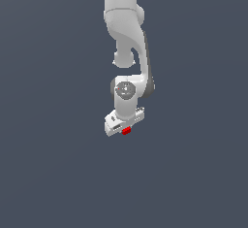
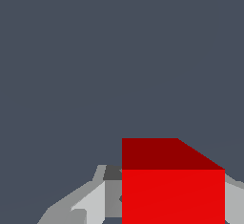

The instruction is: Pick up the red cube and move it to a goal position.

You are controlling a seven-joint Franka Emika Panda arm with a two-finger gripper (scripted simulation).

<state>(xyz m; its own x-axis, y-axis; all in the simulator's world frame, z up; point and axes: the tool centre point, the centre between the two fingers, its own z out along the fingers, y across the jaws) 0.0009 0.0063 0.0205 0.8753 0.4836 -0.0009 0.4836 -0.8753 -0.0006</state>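
The red cube [image 1: 126,131] is a tiny bright-red block at the lower tip of my white gripper [image 1: 123,125], near the middle of the exterior view. In the wrist view the red cube [image 2: 172,189] fills the space between the two grey fingers [image 2: 95,203], which press against its two sides. The gripper is shut on the cube. The fingertips are hidden behind the cube and the white hand in the exterior view. No goal marker shows in either view.
The white arm [image 1: 127,33] comes down from the top of the exterior view to the hand. A plain dark grey-blue surface [image 1: 53,164] lies all around, with no other objects in view.
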